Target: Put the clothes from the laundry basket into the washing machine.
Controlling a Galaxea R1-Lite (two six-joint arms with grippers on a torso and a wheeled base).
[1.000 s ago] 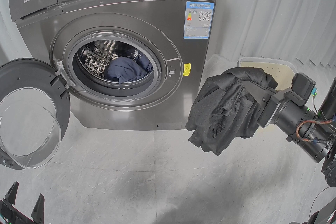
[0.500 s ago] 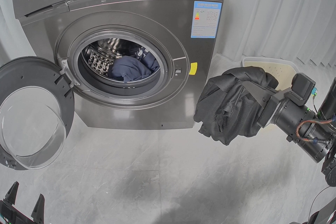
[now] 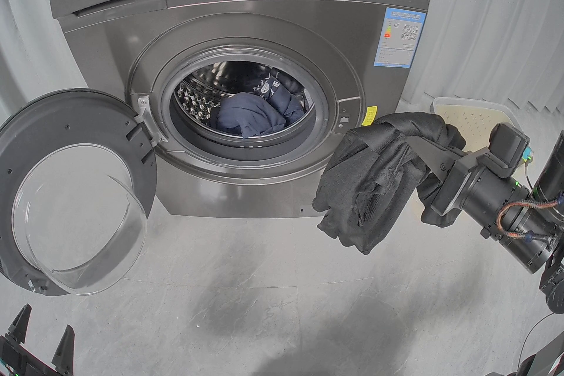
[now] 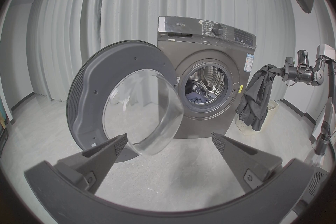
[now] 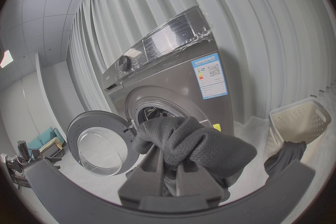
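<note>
Black garment (image 3: 370, 183) is the piece on the move, and it hangs in the air, not in the drum.

Closest in, low on the robot's left, the left gripper (image 3: 46, 324) sits with its two fingers spread wide and nothing between them. Ahead of it lies a broad stretch of bare grey floor (image 3: 247, 277), open right up to the machine's foot.

On the right, the right gripper (image 5: 170, 168) is pinched tight on a fold of the black garment, with cloth bunched over its fingers. The rest drapes down in a loose bundle whose lowest hem is clear of the floor. Its leading edge hangs in front of the machine's lower right corner, off to the side of the porthole.

Over on the left, the round door (image 3: 76, 189) is swung fully open on its hinge, its rim jutting out over the floor.

Beyond stands the washing machine (image 3: 252, 1), mouth unobstructed, with blue clothes (image 3: 249, 116) heaped low inside the drum.

The laundry basket (image 3: 476, 103) stands beside the machine's right flank, behind the garment.

A pale pleated curtain (image 3: 499, 13) closes off the back.
</note>
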